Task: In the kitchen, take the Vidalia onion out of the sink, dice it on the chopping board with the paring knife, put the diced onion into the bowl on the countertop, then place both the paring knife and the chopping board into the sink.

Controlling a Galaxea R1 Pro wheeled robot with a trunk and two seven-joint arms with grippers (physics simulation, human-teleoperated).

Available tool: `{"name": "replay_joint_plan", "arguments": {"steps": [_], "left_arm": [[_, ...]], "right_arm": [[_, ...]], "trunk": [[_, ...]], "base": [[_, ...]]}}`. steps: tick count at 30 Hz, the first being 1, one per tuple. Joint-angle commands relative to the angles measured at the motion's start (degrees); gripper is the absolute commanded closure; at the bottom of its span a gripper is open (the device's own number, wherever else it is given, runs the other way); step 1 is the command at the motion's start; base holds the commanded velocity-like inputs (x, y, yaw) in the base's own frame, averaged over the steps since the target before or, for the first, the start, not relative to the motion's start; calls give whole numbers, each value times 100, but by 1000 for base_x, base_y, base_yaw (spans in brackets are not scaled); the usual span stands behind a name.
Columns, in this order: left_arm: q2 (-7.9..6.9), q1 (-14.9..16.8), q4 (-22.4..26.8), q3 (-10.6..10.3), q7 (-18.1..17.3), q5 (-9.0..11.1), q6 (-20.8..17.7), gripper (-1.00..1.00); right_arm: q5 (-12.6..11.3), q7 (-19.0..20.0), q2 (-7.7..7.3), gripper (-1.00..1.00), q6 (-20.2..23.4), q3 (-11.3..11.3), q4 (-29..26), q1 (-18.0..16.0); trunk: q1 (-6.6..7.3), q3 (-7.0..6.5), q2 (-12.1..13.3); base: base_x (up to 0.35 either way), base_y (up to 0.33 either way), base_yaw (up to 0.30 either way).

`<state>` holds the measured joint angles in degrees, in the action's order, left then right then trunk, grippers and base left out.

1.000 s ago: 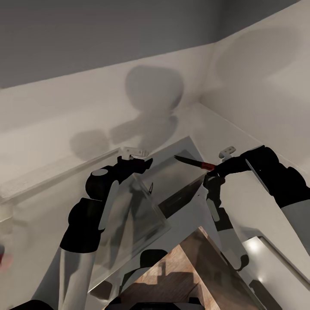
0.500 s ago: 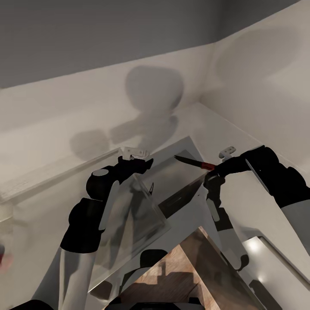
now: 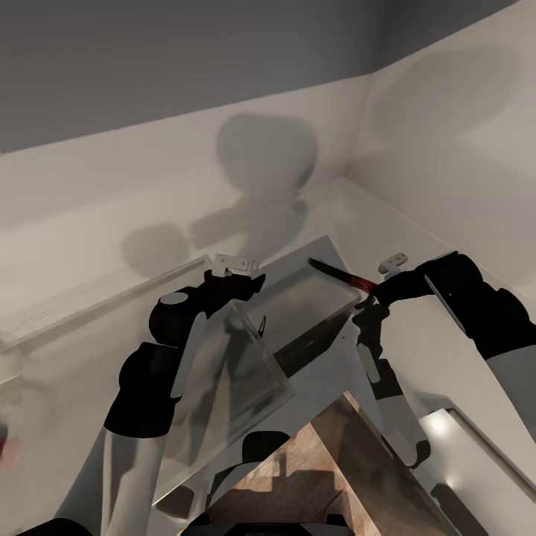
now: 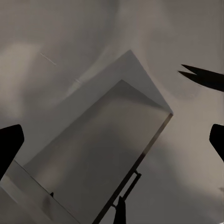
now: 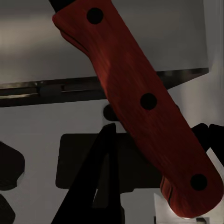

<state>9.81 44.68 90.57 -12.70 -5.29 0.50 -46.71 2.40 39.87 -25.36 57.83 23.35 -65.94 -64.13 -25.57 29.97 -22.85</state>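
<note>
The paring knife (image 3: 336, 274), dark blade and red handle, shows blurred over the far rim of the steel sink (image 3: 298, 309), just off my right gripper (image 3: 378, 280). In the right wrist view its red handle (image 5: 140, 102) with three rivets runs slantwise between widely parted dark fingers, so that gripper looks open. My left gripper (image 3: 235, 271) hangs open over the sink basin (image 4: 107, 154) with nothing between its fingers. The knife's dark tip (image 4: 200, 77) pokes into the left wrist view.
Pale walls meet in a corner behind the sink. A brown wood-grain surface (image 3: 298, 476) lies low in the head view, by my trunk. A reddish blur (image 3: 6, 448) sits at the left edge. Light grey countertop (image 3: 67, 350) spreads left of the sink.
The knife has shifted slightly toward the right gripper and is now blurred with motion, while both arms have stayed put.
</note>
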Motion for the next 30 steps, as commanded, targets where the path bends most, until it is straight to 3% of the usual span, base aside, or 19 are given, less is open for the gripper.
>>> {"name": "replay_joint_plan", "arguments": {"steps": [1, 9, 30], "left_arm": [[3, 6, 4, 4, -16, 3, -31, -100], [3, 6, 4, 4, -16, 3, -31, -100], [3, 6, 4, 4, -16, 3, -31, -100]], "right_arm": [[-67, 30, -4, 100, 65, 14, 63, -3], [-66, 30, -4, 100, 70, 11, 63, -3], [-69, 30, -4, 100, 70, 11, 55, -3]], "trunk": [[-21, 10, -7], [-21, -5, -7], [-21, -199, -7]], "base": [[0, 0, 0], [0, 0, 0], [0, 0, 0]]}}
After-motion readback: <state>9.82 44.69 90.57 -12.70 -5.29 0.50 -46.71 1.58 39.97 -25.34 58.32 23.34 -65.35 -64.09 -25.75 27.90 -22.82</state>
